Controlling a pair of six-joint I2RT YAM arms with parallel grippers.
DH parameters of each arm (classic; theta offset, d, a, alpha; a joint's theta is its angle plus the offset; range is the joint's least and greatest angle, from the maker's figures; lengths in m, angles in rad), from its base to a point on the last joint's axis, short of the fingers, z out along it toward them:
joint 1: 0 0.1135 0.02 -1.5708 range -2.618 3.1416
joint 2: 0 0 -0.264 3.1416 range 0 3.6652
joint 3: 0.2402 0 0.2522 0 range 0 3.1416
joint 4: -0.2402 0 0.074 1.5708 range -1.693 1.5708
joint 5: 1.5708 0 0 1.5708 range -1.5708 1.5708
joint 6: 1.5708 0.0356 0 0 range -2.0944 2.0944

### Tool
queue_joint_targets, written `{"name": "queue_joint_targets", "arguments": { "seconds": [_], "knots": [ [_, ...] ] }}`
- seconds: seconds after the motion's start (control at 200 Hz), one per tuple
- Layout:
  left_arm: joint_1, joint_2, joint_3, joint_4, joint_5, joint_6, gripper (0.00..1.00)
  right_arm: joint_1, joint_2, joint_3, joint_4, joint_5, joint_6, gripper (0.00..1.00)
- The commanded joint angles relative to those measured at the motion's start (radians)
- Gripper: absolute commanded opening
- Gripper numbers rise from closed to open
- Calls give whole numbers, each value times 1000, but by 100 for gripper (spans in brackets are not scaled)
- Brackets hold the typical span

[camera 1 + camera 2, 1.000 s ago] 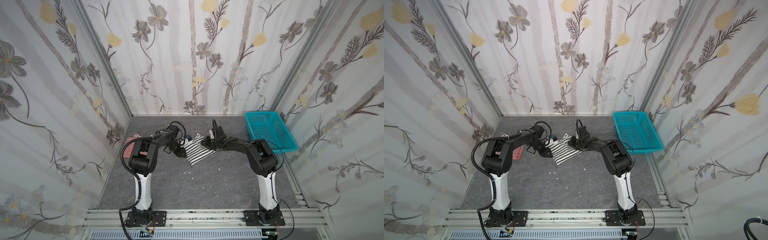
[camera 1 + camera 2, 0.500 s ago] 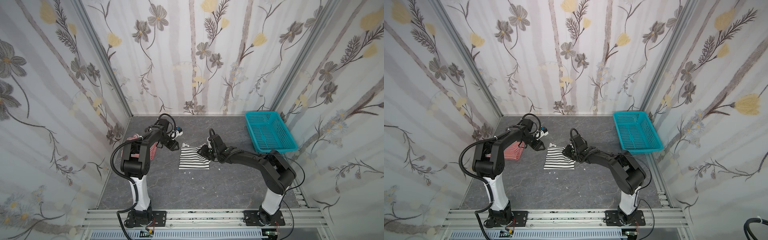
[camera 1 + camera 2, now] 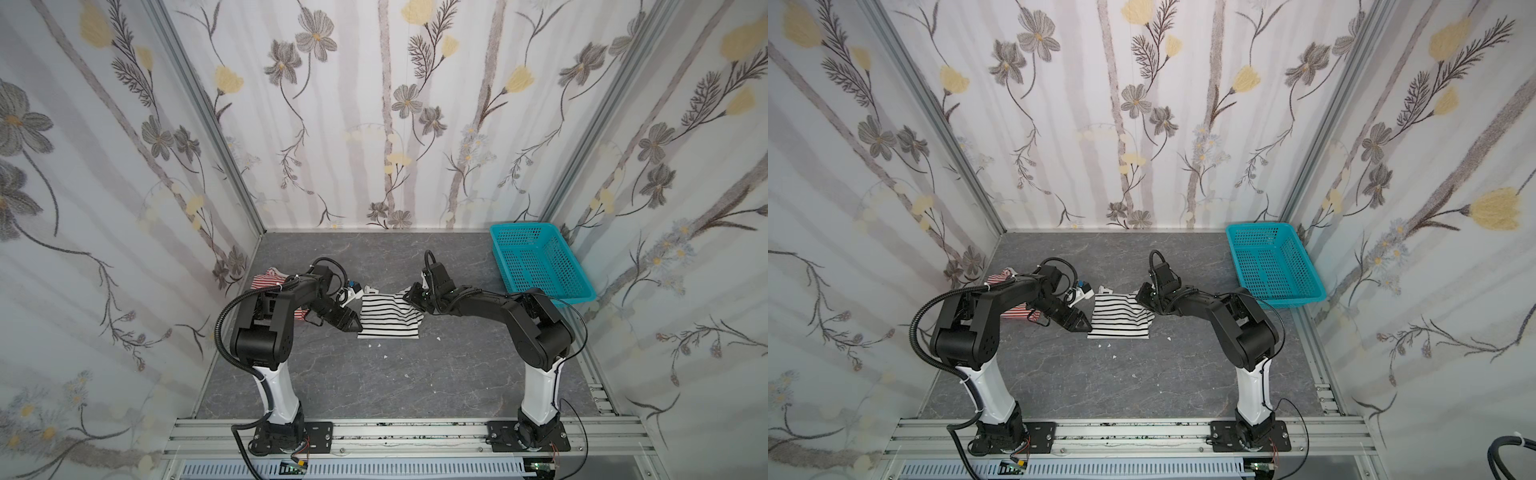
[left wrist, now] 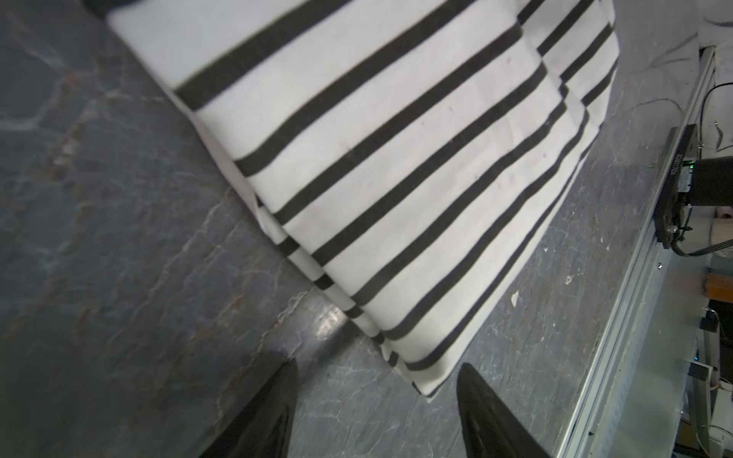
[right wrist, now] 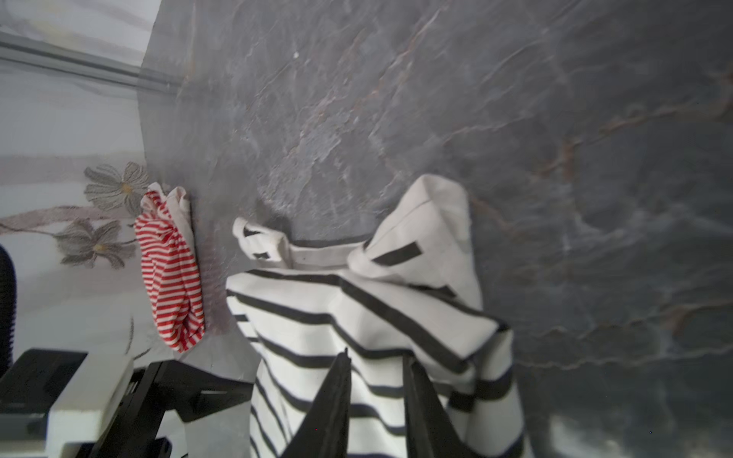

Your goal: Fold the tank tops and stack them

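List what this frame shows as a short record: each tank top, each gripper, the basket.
black-and-white tank top: folded, lying in the middle of the table, far right corner bunched up
red-and-white tank top: bunched at the table's left edge, apart from the other top, not stacked
left gripper: open, empty, at the folded top's near left corner
right gripper: jaws narrowly apart over the bunched corner; grip unclear
basket: teal, empty, back right corner

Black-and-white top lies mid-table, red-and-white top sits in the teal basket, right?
No: the red-and-white top lies on the table at its left edge, not in the teal basket, as both top views show. The rest is correct.
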Motion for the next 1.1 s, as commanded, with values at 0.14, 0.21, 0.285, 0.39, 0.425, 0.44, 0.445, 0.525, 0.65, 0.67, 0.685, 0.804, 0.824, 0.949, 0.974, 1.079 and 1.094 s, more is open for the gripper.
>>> {"name": "queue_joint_targets", "arguments": {
  "seconds": [0.14, 0.21, 0.285, 0.39, 0.425, 0.44, 0.445, 0.525, 0.65, 0.67, 0.685, 0.804, 0.824, 0.949, 0.974, 1.079, 1.094],
  "knots": [
    [1, 21, -25, -9, 83, -8, 68, -23, 21, -9, 53, 4, -18, 24],
    [1, 24, -23, -9, 91, -9, 68, -21, 1, -33, 62, 5, -11, 24],
    [1, 30, -14, -7, 94, -16, 68, -4, -41, -64, 77, 8, -5, 25],
    [2, 50, 8, -1, 86, -34, 68, 24, -102, -84, 56, 32, -6, 26],
    [4, 58, 18, 2, 79, -44, 68, 32, -119, -91, 52, 38, -6, 26],
    [5, 61, 23, 5, 78, -48, 68, 36, -124, -94, 50, 41, -6, 26],
    [5, 62, 24, 6, 77, -50, 68, 36, -126, -94, 49, 41, -6, 26],
    [6, 82, 48, 19, 59, -76, 67, 50, -145, -98, 31, 50, -11, 26],
    [6, 107, 79, 51, -12, -119, 66, 56, -143, -115, 26, 55, -12, 26],
    [6, 109, 85, 54, -24, -124, 66, 57, -140, -120, 27, 56, -12, 26],
    [7, 111, 89, 56, -32, -128, 66, 55, -139, -123, 28, 58, -13, 26],
    [5, 136, 122, 70, -61, -155, 65, 50, -115, -138, 42, 48, -15, 26],
    [6, 141, 128, 70, -58, -159, 65, 49, -108, -138, 42, 45, -15, 26],
    [0, 163, 148, 70, -58, -176, 65, 44, -80, -139, 43, 38, -14, 26],
    [-1, 165, 147, 69, -61, -177, 65, 41, -78, -143, 44, 38, -12, 26],
    [-3, 176, 141, 69, -76, -177, 65, 32, -79, -164, 50, 44, -10, 26],
    [-3, 179, 141, 70, -80, -177, 65, 31, -78, -168, 52, 42, -9, 26]
  ]
}}
